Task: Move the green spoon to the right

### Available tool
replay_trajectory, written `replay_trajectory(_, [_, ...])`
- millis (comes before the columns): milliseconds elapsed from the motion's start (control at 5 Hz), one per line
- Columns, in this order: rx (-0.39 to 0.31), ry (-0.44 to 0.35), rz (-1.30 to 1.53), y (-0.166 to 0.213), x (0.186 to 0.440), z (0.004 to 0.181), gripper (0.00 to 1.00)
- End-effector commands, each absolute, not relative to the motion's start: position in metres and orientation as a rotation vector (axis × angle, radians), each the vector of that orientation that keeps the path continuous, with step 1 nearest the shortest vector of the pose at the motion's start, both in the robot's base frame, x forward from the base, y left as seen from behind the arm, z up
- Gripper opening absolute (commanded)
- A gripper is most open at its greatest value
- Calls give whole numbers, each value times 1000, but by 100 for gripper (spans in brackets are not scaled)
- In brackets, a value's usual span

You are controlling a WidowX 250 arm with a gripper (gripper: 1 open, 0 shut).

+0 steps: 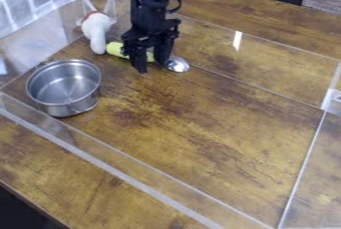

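One small spoon (118,49) with a green handle lies toward the far left part of the bench (200,123), as the camera sees it, with its shiny round end (178,65) pointing right and slightly toward the near side. The fingers (152,65) are over its middle, spread apart, with the handle passing beneath or between them; which of the two is hard to tell, as the dark arm (155,14) covers that stretch. Nothing appears to be gripped.

The job looks barely begun, or at best a small part done: the spoon sits well left of the middle, and most of the rightward travel seems to be left. A firm hold or a steady sideways push would probably be the next need, then a release farther right.

Just beyond the handle's left end is the white and tan mushroom-shaped thing (96,24), so any slip to the left could nudge it. The steel bowl (64,88) stands nearer the camera, apart from the spoon, close to the left edge. Rightward there is a broad stretch of bare wood for the move, reaching to the pale border (314,138) along the right side, which is well apart from the spoon.
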State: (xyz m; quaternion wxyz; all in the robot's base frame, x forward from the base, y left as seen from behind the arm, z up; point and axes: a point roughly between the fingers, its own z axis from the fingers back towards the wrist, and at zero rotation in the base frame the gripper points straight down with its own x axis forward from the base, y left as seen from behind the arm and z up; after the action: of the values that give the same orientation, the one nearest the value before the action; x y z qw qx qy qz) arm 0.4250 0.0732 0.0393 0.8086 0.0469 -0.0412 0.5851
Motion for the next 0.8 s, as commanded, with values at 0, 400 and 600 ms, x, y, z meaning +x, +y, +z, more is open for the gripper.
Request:
replay_trajectory(0, [69, -146, 1255, 75, 434, 59, 0])
replay_trajectory(400, [80, -134, 1264, 80, 435, 59, 0])
replay_trajectory(600, [91, -129, 1263, 84, 435, 62, 0])
